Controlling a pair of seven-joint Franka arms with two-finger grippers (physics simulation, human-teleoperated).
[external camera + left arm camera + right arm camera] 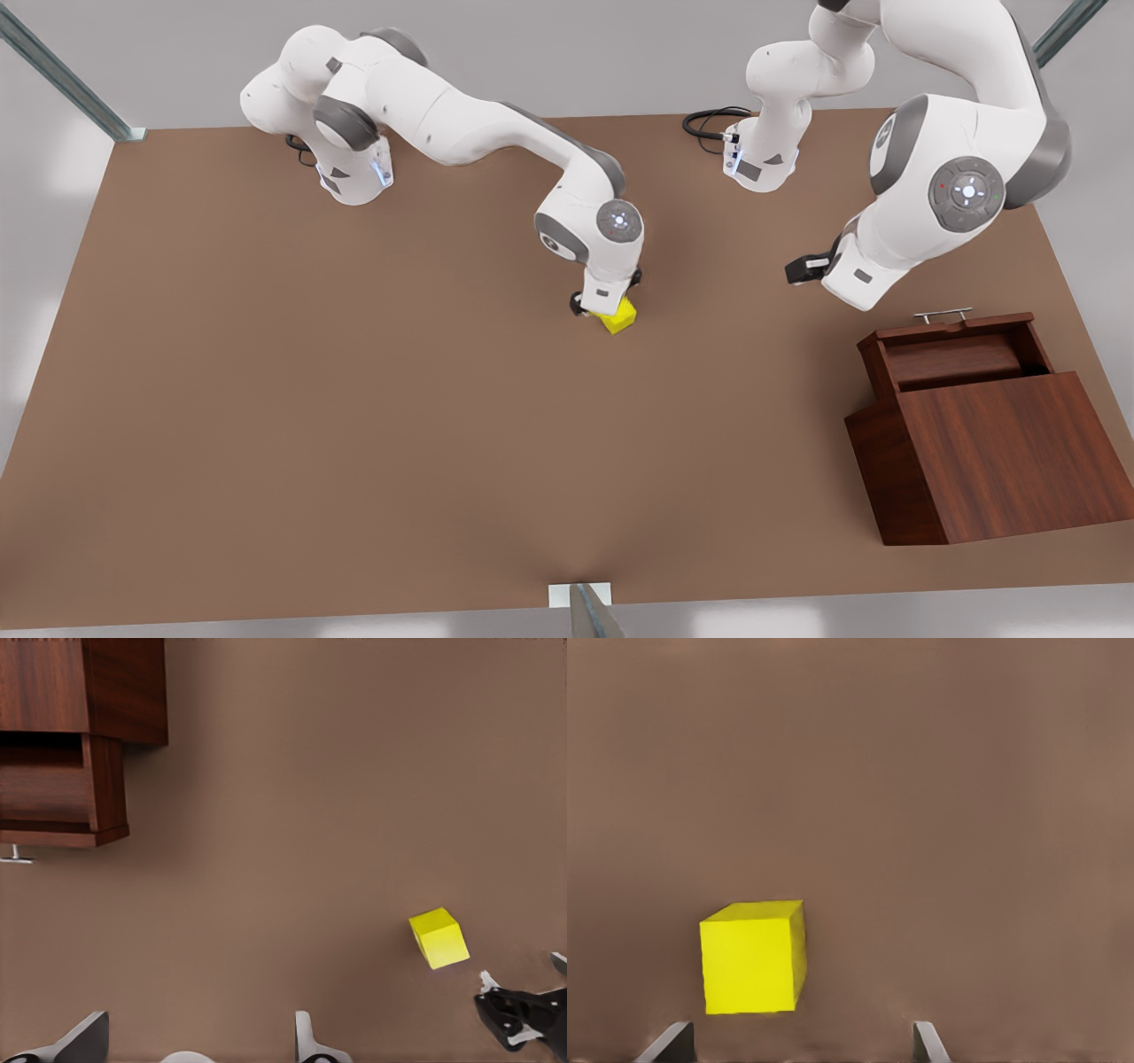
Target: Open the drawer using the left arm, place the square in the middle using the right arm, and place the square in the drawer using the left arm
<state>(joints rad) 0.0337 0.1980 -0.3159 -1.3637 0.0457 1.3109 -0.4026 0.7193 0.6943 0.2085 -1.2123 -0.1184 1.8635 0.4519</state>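
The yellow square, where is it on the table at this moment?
The square lies on the bare table near the middle of the front view, just under the open right gripper, well away from the open drawer at the front view's right.

Front view looks down overhead; both wrist views share the square.
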